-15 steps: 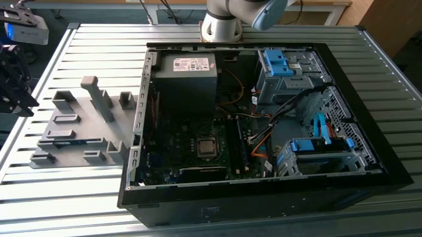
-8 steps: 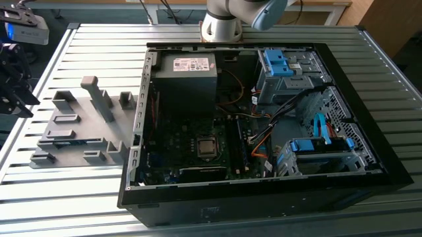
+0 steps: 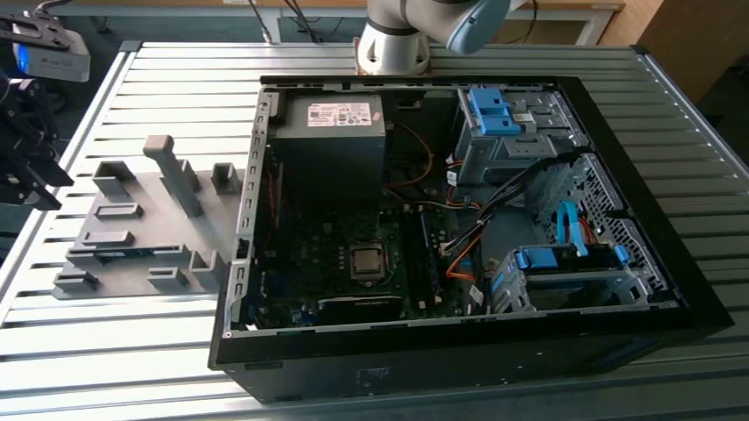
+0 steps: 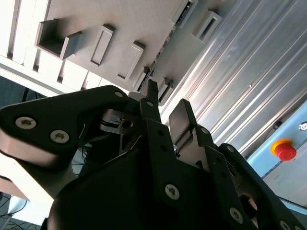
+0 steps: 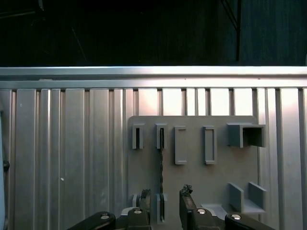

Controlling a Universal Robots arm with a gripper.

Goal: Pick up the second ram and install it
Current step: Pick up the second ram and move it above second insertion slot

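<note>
Hovering over grey plastic holder plate [image 5: 192, 179] with black pincer [image 5: 165, 203] partly open astride second ram [image 5: 161, 167], a thin dark memory board standing edge-on in holder's slots, apparently untouched. Barely begun: yet to grip, lift and install.

Your ram [image 5: 161, 167] stands edge-on, both faces hidden; the exterior view's top edge cuts off the arm [image 3: 404, 39]

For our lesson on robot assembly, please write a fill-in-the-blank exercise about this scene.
1. The ram stands on edge in a ___ holder.
2. The ram is ___ the fingers of the open end effector.
3. The opened case lies on a slatted ___.
Missing words: grey; between; table.
</note>
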